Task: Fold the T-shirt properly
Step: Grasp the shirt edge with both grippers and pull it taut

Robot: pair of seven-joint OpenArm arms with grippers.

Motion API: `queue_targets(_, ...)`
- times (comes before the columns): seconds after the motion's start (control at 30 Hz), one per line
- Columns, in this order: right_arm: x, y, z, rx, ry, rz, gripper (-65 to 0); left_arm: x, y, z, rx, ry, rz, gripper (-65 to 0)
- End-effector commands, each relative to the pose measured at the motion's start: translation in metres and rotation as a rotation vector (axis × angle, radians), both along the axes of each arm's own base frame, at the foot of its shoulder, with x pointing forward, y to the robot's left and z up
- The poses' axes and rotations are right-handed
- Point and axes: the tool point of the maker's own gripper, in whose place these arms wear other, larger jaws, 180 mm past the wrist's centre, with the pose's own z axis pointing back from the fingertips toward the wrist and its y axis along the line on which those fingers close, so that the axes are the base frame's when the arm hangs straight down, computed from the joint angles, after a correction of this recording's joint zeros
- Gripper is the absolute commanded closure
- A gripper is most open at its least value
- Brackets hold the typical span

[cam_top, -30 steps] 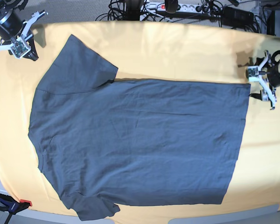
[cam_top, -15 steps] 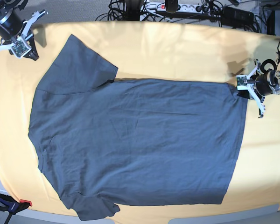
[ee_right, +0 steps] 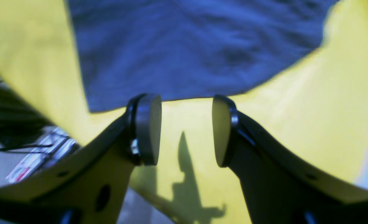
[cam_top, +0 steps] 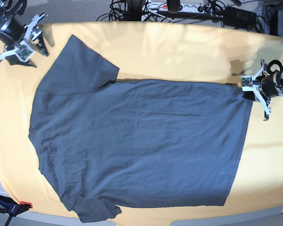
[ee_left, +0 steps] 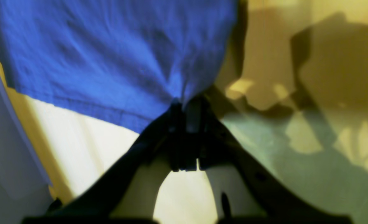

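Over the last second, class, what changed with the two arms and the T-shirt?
The left gripper moved in and closed its fingers on the T-shirt hem corner, puckering it. The right gripper shifted slightly by the sleeve, opening partway. The T-shirt otherwise stayed flat.

You're in a robotics lab; yellow-covered desk (cam_top: 179,47); tangled cables (cam_top: 127,9) and a power strip (cam_top: 179,7) behind it.
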Motion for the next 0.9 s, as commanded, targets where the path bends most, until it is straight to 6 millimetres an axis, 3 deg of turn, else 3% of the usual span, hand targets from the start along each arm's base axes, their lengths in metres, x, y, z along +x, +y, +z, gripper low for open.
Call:
queue_targets(0.0, 0.009, 0.006, 0.007, 0.017, -0.043, 0.018, -29.2, 0.007, 0.006, 0.013, 0.014, -0.029, -0.003, 0.0)
queue_targets(0.17, 0.044, -0.003, -0.001, -0.066, -0.125, -0.046, -29.2, 0.007, 0.006, 0.013, 0.014, -0.029, -0.003, 0.0)
queue_targets(0.37, 0.051, 0.001, -0.031, -0.005, -0.045, -0.029, -29.2, 0.007, 0.006, 0.013, 0.014, -0.029, -0.003, 0.0)
queue_targets(0.6, 0.062, 0.010, -0.046, 0.025, -0.017, -0.008, -29.2, 0.007, 0.006, 0.013, 0.007, -0.028, 0.000, 0.0)
queue_targets(0.87, 0.078, -0.010, -0.071, 0.015, 0.030, -0.063, -29.2, 0.007, 0.006, 0.013, 0.007, -0.028, 0.000, 0.0)
